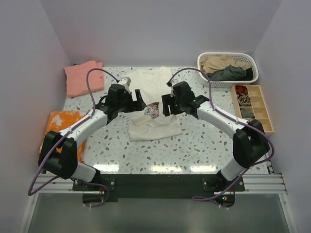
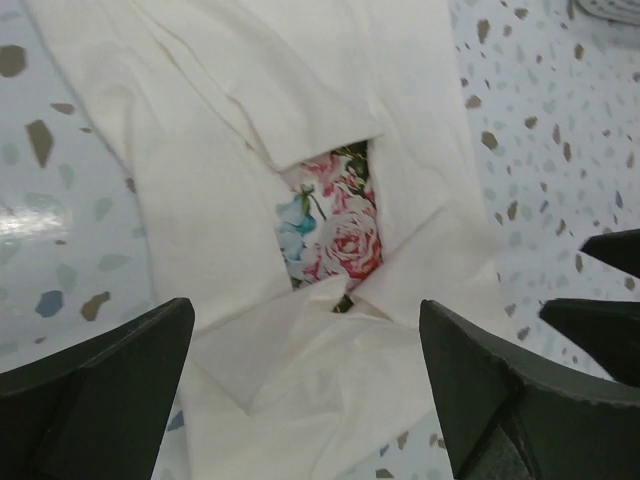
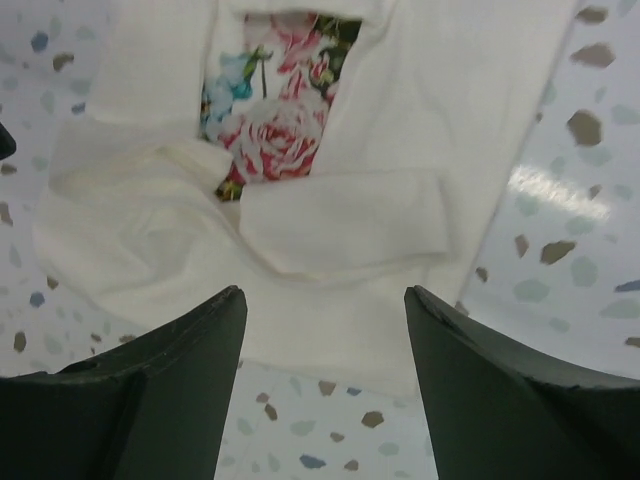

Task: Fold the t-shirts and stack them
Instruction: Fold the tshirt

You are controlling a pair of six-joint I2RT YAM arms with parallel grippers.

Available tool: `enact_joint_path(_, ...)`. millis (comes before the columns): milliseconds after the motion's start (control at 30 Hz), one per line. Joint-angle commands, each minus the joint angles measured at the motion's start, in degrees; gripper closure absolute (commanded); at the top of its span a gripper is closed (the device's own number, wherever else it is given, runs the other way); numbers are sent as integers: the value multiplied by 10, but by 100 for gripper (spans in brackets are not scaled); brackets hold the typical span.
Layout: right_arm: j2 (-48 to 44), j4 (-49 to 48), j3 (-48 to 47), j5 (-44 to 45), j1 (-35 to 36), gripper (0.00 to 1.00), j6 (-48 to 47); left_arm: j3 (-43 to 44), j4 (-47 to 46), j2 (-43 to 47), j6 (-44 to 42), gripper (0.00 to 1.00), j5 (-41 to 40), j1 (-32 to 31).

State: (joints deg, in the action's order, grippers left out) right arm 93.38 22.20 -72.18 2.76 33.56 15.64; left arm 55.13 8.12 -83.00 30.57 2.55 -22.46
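1. At the middle of the table [image 1: 194, 145], between the two arms: the cream t-shirt [image 1: 154, 128], flat on the speckled top, partly folded, with both sides turned in over the middle.
2. In the gap between the turned-in flaps: a patch of rose print [image 1: 153, 110], pink blooms with some blue and green, close up in both wrist views.
3. Left gripper [image 1: 137, 101] just above the left side of the cream t-shirt, jaws spread wide and nothing between them. From the left wrist, only loose cream folds and the print between the dark fingers [image 2: 120, 370].
4. Right gripper [image 1: 167, 104] just above the right side of the same shirt, jaws likewise wide apart and gripping nothing. From the right wrist, a folded-in sleeve and bare cloth between the fingers [image 3: 190, 360].
5. At the far left corner, well apart from the arms: the salmon-pink t-shirt [image 1: 83, 77], folded flat.
6. Along the left edge, nearer: an orange cloth [image 1: 63, 121], patterned, partly hidden under the left arm.
7. At the far right: a white basket [image 1: 227, 55] holding the tan t-shirt [image 1: 218, 63] and the dark grey t-shirt [image 1: 231, 74], both crumpled.
8. Just near of the basket: a wooden tray [image 1: 263, 99] with compartments, contents too small to tell.
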Motion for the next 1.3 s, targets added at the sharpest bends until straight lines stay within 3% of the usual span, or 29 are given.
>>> enact_joint_path(0,-22,5,63,-125,6,32,38,-30,14,21,0,0,127,-17)
enact_joint_path(267,-10,-24,95,-176,6,32,73,-113,8,46,27,0,155,-19)
enact_joint_path(600,50,-11,63,-167,9,34,70,-92,-35,-32,31,0,183,-20)
enact_joint_path(1067,167,0,-39,-118,9,33,40,30,-37,-154,-5,0,88,-17)
enact_joint_path(1267,203,5,-103,-59,8,32,19,31,-31,-182,-30,0,30,-13)
